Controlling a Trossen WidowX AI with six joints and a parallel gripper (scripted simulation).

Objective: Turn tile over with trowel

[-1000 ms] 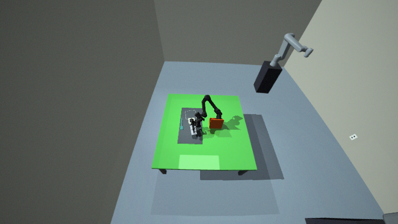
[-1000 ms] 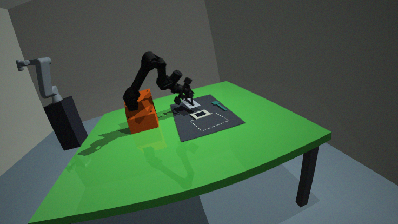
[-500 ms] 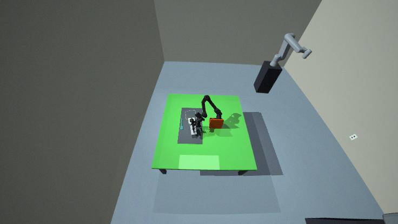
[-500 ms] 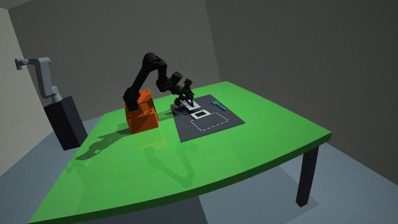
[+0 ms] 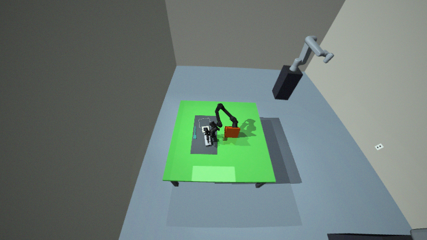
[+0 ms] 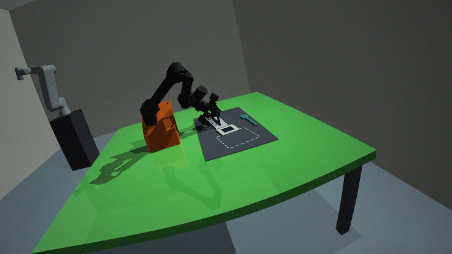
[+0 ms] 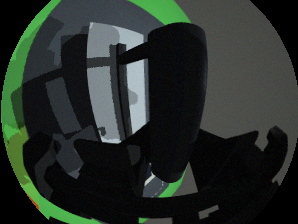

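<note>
Once the trowel is clamped in the gripper [image 5: 207,138] [image 6: 218,122] [image 7: 165,124], keep your blade low, easing squarely beneath the tile [image 5: 205,127] [image 6: 228,129] [image 7: 150,179], mark up just beside the dashed outline [image 5: 204,118] [image 6: 222,143], before turning it.

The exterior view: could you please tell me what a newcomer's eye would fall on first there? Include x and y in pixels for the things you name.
Probably the bright green table [image 5: 238,157] [image 6: 284,189], which fills the middle of the view. Next might come the orange block [image 5: 232,131] [image 6: 163,138] at the black arm's foot, then the white-framed tile [image 5: 205,127] [image 6: 234,130] lying beside the dashed outline on the dark mat [image 5: 196,149] [image 6: 210,153].
</note>
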